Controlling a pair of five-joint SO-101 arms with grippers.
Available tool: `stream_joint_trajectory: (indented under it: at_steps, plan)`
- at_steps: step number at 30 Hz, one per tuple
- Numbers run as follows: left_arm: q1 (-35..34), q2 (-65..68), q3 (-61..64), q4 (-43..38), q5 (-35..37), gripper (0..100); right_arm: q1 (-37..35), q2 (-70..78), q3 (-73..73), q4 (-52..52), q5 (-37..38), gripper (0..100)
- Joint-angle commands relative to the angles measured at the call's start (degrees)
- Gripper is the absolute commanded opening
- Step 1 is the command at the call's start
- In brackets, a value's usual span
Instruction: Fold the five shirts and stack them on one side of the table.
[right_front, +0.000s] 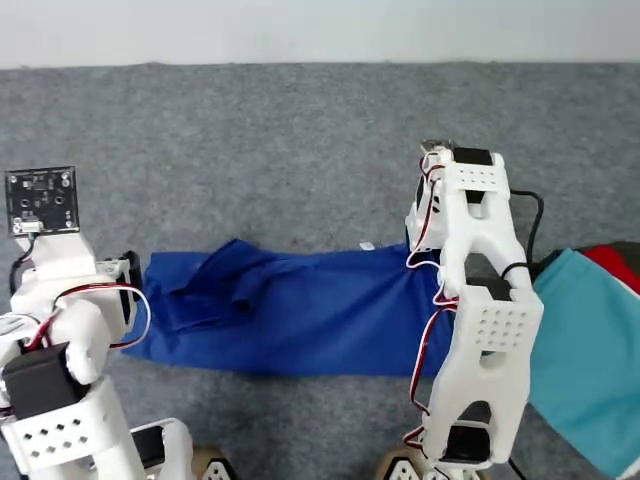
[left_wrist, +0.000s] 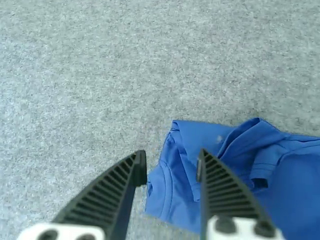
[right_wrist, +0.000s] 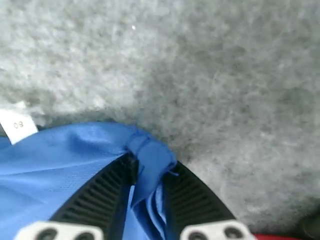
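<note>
Blue shirt pinched in right fingers, left fingers spread nearby

A blue shirt lies stretched in a long band across the grey table, rumpled and folded over at one end. Beside its other end, a teal shirt covers most of a red shirt.

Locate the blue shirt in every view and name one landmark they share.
High view: the blue shirt lies across the middle of the grey table cover.
Left wrist view: its bunched end lies by the open left gripper.
Right wrist view: its edge is pinched in the right gripper.
Shared landmark: the grey table cover beneath it.
</note>
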Motion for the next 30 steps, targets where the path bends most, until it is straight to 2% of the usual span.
stream_joint_trajectory:
  at_steps: [1,6,11,15,21,25,30]
  plan:
    - [-0.18,-0.7,-0.04,-0.53,-0.62,17,2.42,-0.22,-1.14,3.3,0.53,3.5]
    - [-0.18,-0.7,-0.04,-0.53,-0.62,17,1.8,-0.4,-10.29,15.78,3.6,23.4]
    - [-0.18,-0.62,-0.04,-0.53,-0.62,17,2.86,-3.38,-13.1,16.48,1.23,36.5]
    - [-0.18,-0.44,0.04,-0.53,-0.62,17,-0.22,-8.4,-12.75,16.57,0.53,37.9]
    - [-0.44,-0.44,0.04,-0.53,-0.62,17,-15.87,-12.88,-13.1,16.04,-2.55,37.9]
    - [-0.62,-0.35,0.04,-0.35,-0.62,17,-23.16,-12.44,-13.19,11.3,-6.15,37.9]
    - [-0.62,-0.26,3.56,-2.2,-0.79,17,-29.05,-10.59,-13.71,4.88,-6.33,37.9]
